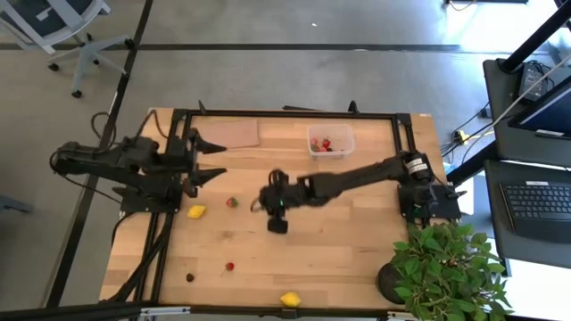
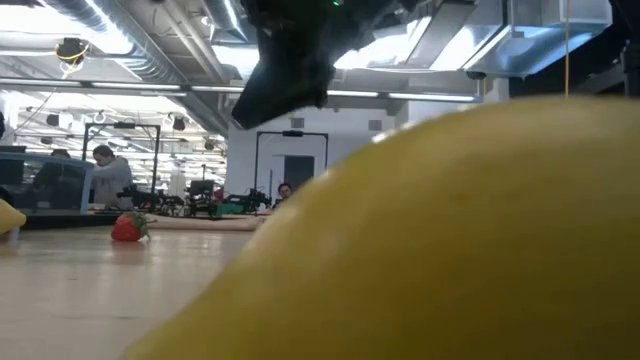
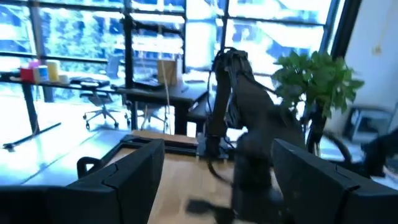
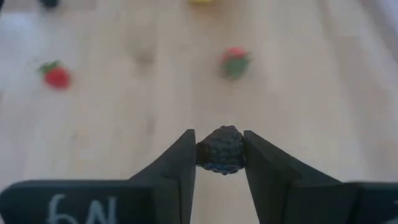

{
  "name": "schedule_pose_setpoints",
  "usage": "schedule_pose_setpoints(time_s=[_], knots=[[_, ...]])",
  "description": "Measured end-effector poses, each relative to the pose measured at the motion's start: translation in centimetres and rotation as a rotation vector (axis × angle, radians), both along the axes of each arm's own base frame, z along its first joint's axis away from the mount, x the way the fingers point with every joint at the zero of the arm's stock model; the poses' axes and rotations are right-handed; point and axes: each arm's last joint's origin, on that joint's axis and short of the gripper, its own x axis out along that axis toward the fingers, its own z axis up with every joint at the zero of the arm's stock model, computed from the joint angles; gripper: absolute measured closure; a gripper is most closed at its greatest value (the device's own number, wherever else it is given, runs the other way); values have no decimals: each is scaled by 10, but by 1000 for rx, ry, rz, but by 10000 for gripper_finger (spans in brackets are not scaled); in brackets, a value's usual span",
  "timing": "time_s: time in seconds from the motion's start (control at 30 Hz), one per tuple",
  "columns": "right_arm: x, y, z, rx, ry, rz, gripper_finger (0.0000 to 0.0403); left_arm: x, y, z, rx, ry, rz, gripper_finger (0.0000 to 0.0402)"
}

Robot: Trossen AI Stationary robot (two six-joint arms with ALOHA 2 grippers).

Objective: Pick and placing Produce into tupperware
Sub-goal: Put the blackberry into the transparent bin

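At the table's left edge the left gripper (image 1: 217, 159) waits above the wood, its two dark fingers spread wide with nothing between them; the left wrist view looks out between them at the other arm and a leafy green potted plant (image 3: 317, 78). Just past it, on the far side of the pale wooden table (image 1: 357, 241), lies a flat brown cardboard-like sheet (image 1: 234, 133).

On the bare wood right of the left gripper sit a small yellow lemon-like piece (image 1: 196, 211) and a red strawberry-like piece with a green cap (image 1: 232, 202). Nearer the front edge lie a tiny dark berry (image 1: 190, 277), another small red piece (image 1: 229, 266) and a second yellow lemon-like piece (image 1: 290, 300), which fills most of the low view.

Mid-table, the right gripper (image 1: 277, 214) hangs low over the wood. Its jaws are nearly closed, pinching a small dark, bumpy blackberry-like berry (image 4: 221, 149) between the fingertips. White handwritten characters show on the gripper body in the right wrist view; they look like "6N" but cannot be read with certainty.

Farther right, near the far edge, stands the small clear plastic tub with rounded corners (image 1: 348, 143), holding a few red pieces (image 1: 325, 144). The potted plant fills the front right corner.
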Motion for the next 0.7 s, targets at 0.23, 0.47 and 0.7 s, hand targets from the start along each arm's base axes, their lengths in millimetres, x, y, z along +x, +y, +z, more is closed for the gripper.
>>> schedule_pose_setpoints(time_s=[0.23, 0.47, 0.7], knots=[[-27, -60, 56, -81, 49, -10, 287, -21, 5, -59, -153, -69, 62, 115], [-87, -135, 80, -91, 137, -187, 289, -18, 6, -91, -201, -100, 103, 115], [-134, -201, 31, 22, 208, -467, 283, -16, 7, -99, -229, -100, 154, 115]])
